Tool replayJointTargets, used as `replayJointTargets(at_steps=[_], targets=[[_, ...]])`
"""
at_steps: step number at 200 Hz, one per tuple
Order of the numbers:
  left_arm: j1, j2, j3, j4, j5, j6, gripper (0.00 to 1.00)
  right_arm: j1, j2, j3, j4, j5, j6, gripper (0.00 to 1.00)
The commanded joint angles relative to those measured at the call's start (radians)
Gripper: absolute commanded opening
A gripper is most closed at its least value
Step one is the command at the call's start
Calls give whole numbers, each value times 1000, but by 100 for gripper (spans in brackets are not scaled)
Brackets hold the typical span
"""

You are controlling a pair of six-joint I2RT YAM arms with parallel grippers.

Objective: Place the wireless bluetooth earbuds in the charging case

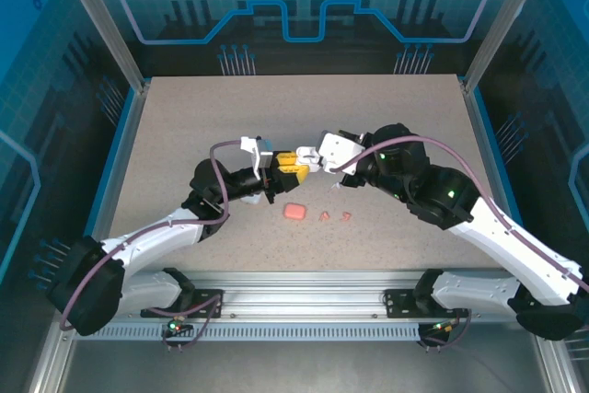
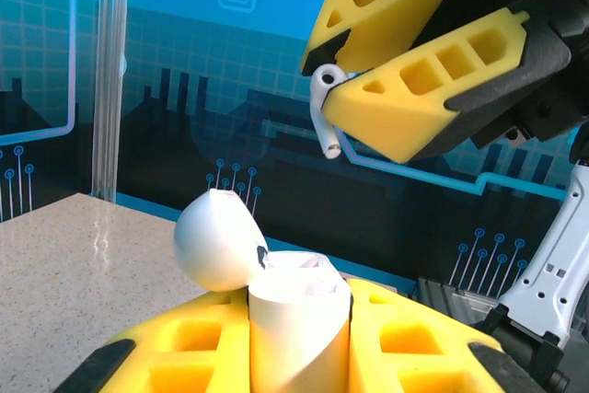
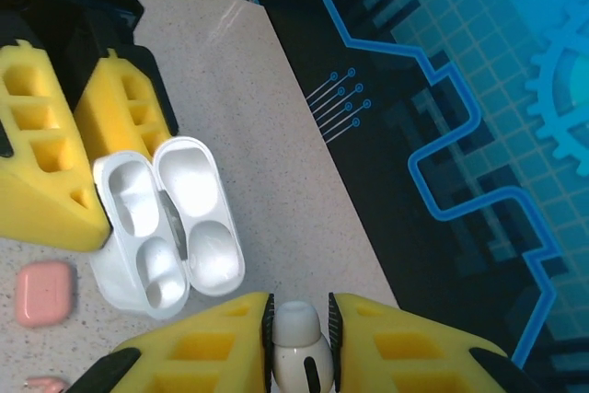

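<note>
Left end effector (image 2: 299, 338) clamped on the charging case (image 3: 170, 227), lid open. Right end effector (image 3: 299, 315) pinches one white earbud (image 2: 322, 108) narrowly, suspended just above the case, not touching.

The table (image 1: 184, 135) had a pale, speckled top like stone, with blue strips along its left and right sides and a metal rail along the near edge. A small pink case (image 1: 294, 213) lay shut and flat on it, near the middle and toward the near side. To the right of the case lay one pink earbud (image 1: 323, 215), and just past that a second pink earbud (image 1: 346, 216). The three formed a short row without touching.
</note>
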Motion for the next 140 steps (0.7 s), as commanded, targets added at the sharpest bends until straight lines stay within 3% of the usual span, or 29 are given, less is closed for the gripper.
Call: replayJointTargets(at_steps=[1, 140], targets=[[-11, 4, 34, 7, 8, -16, 0, 24, 10, 12, 41, 42, -107, 24], [-15, 7, 34, 13, 8, -9, 0, 39, 56, -49, 19, 27, -82, 24]])
